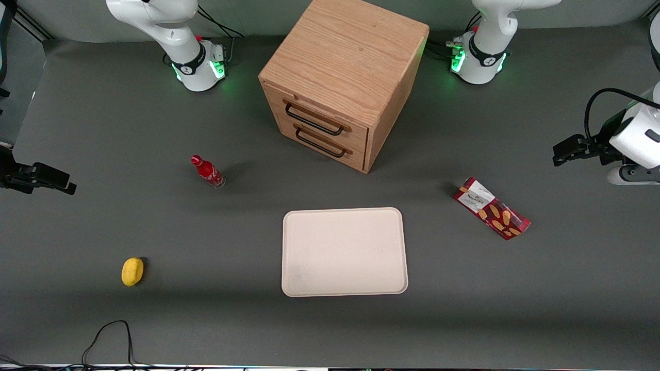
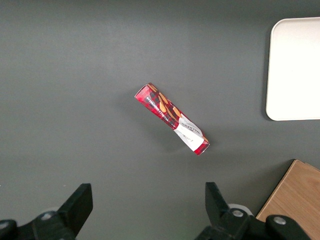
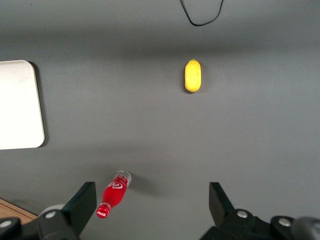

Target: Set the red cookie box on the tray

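While the spread gripper (image 2: 145,210) hovers, the red cookie box (image 1: 492,208) lies diagonal beside the tray (image 1: 344,252).

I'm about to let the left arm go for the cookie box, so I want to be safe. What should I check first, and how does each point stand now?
1. Tool open: ok, its fingers stand wide apart.
2. Tool holding nothing: ok, it hangs above the table, apart from the red cookie box.
3. Box free to grasp: ok, it lies flat on the table with nothing touching it.
4. Tray ready: ok, nothing lies on it.
5. Path from box to tray: ok, the wooden drawer cabinet stands farther from the front camera than both.
6. Fingers aligned across the box's slim width: not ok, the box lies diagonal to them.
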Motion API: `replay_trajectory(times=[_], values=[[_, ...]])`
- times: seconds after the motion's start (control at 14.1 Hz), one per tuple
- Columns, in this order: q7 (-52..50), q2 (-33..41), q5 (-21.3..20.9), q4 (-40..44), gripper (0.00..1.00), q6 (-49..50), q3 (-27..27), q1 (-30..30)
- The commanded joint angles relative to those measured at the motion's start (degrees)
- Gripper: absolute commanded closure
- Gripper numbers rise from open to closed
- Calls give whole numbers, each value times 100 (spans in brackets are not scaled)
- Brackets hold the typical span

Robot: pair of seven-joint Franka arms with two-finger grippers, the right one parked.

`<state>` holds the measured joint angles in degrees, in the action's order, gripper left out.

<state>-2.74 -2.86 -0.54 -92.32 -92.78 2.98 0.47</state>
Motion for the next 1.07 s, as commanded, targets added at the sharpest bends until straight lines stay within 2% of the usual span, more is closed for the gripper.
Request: replay_trajectory(times=[0.0,0.36,0.78,0.99], values=[[125,39,80,82,0,164,-25,6],[72,92,89,-119,0,208,-34,-3],[-753,1102,98,-1709,0,-460,63,-485],[-824,1138,212,-1790,0,-522,45,-469]])
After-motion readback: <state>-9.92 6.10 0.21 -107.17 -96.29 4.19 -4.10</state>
